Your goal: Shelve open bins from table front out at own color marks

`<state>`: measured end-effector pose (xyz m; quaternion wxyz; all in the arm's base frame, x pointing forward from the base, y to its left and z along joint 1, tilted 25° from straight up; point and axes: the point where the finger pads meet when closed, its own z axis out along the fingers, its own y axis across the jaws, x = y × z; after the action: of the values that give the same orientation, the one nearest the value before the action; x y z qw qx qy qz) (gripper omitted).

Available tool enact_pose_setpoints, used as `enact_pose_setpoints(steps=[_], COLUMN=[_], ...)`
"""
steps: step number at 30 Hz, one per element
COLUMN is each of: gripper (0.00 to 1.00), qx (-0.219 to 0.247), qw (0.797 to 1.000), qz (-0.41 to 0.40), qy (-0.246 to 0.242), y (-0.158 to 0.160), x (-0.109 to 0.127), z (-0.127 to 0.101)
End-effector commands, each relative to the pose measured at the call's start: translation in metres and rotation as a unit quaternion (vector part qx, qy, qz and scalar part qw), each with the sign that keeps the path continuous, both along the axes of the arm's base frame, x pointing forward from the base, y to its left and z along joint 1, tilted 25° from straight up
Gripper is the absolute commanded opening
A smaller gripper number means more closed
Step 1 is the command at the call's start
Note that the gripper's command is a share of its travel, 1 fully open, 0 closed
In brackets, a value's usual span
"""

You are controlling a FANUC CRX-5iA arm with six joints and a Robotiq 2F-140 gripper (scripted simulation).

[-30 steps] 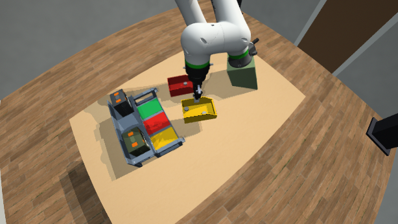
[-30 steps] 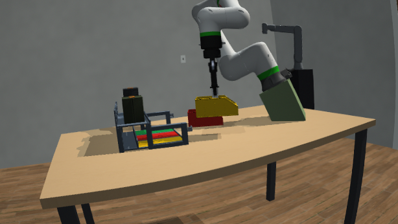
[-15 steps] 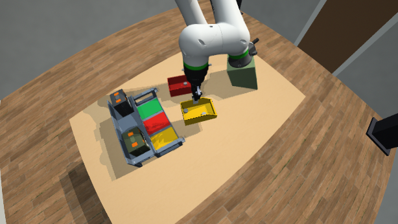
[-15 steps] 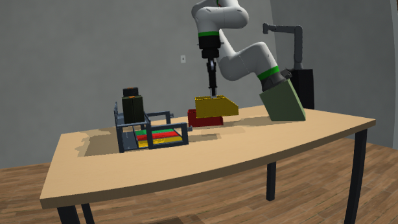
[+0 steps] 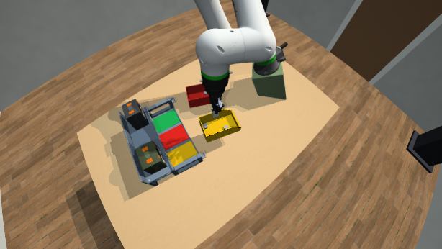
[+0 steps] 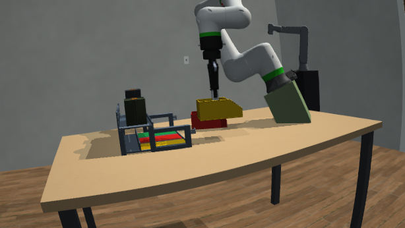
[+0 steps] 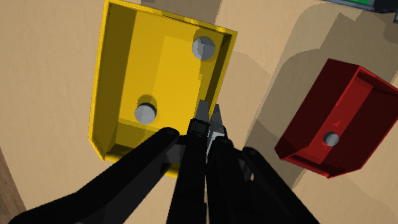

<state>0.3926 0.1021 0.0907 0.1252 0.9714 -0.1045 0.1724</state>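
Yellow bin held aloft, parts inside

Top: The yellow bin (image 5: 220, 125) (image 6: 219, 110) (image 7: 150, 65), open and slope-fronted, is seen between shelf (image 5: 142, 137) (image 6: 152, 138) and arm base (image 5: 271, 87) (image 6: 290, 107).

Exterior: It is held above the table (image 5: 259, 144) (image 6: 198, 165) (image 7: 50, 130) by the gripper (image 5: 216, 114) (image 6: 215, 98) (image 7: 205, 114), nearly closed on one side wall. The red bin (image 5: 198, 97) (image 6: 209, 124) (image 7: 320, 105) is stood on the table.

Wrist: Two grey parts are contained in yellow, one in red.

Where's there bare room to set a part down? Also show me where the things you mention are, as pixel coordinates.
Bare: tabletop from the yellow bin (image 5: 212, 137) (image 6: 219, 110) (image 7: 150, 65) to the near edge. Crowded: between that bin, the red bin (image 5: 197, 101) (image 6: 211, 124) (image 7: 312, 110) and shelf (image 5: 169, 172) (image 6: 152, 140).
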Motion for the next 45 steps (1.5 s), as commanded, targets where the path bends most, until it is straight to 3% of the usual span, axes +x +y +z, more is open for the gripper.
enact_pose_setpoints(steps=[1, 45], gripper=[0.0, 0.0], qx=[-0.003, -0.023], qw=[1.0, 0.997], qz=[0.01, 0.067], qy=[0.003, 0.021], y=[0.001, 0.006], x=[0.002, 0.015], z=[0.001, 0.004])
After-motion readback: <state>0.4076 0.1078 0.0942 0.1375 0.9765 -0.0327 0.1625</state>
